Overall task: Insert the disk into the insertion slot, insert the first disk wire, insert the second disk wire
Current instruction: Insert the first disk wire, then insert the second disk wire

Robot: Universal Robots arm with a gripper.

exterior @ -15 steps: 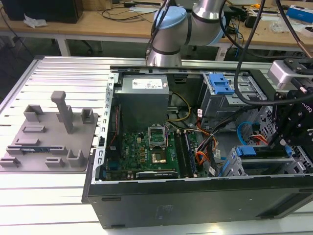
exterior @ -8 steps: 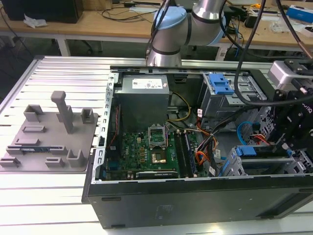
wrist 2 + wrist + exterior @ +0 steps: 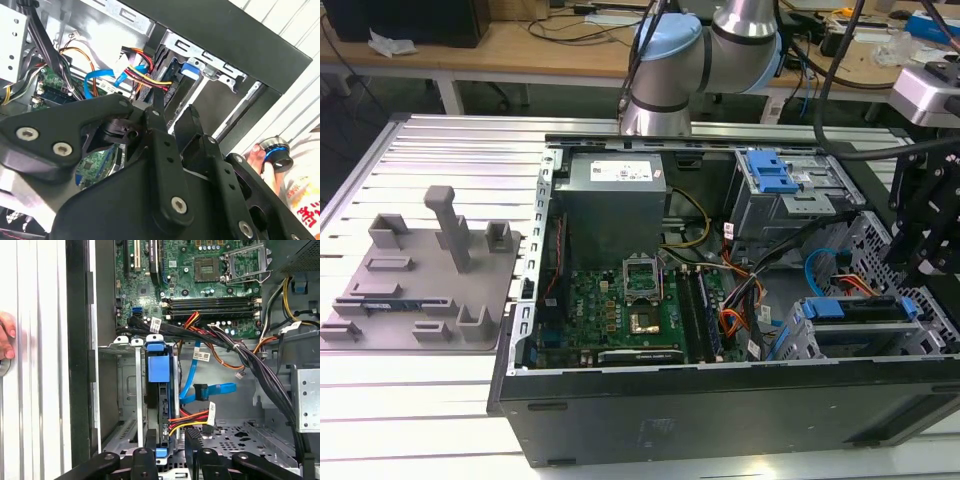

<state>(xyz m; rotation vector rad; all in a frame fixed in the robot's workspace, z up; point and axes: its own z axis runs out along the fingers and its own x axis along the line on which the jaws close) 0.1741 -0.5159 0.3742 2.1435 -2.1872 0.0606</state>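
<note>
The disk [image 3: 156, 371] sits deep in the slot [image 3: 127, 390], the gripper [image 3: 171, 437] clear of it, part open and empty; insertion looks finished, the wires coming next.

wooden workbench [image 3: 520, 45] behind (cluttered), slatted metal table [image 3: 420, 400]

Robotics lab bench: open black desktop computer case [image 3: 720, 425] on a ribbed silver aluminium-profile table [image 3: 420, 400]; wooden workbenches [image 3: 520, 48] strewn with cables [image 3: 565, 27] behind; grey plastic fixture plate [image 3: 415, 290] alongside.
</note>
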